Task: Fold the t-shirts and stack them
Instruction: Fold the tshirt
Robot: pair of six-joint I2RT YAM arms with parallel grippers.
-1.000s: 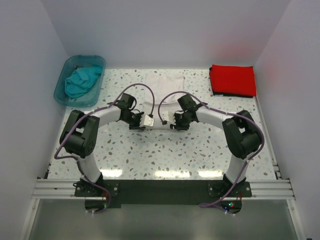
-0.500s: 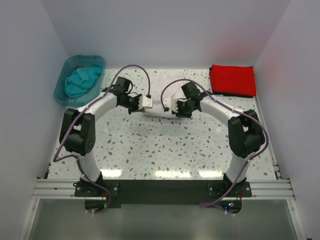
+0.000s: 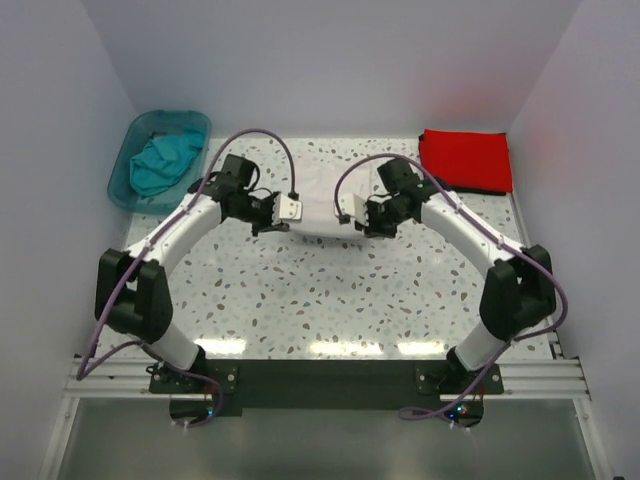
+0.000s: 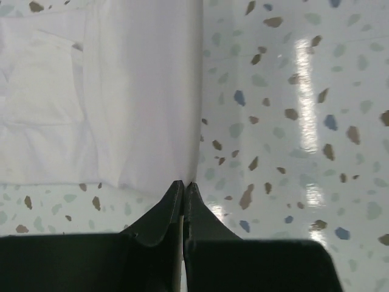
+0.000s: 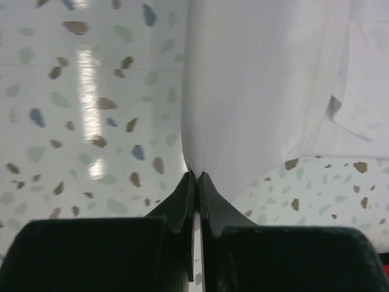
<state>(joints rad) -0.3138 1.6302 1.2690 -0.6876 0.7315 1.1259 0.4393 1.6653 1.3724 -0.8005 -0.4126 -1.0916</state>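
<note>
left gripper [image 4: 183, 184] and right gripper [image 5: 196, 175] clench the near edge of the plain white cloth t-shirt [image 3: 322, 195] at 12 o'clock; it looks light and limp, so edge holds suit it.

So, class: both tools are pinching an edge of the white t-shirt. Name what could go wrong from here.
1. The left tool and right tool each grip the white t-shirt only at their very tips, so the cloth may slip free.
2. If the two tools travel unevenly, the fold could land skewed or bunched.
3. The right arm passes close to the folded red t-shirt and might disturb it.
</note>
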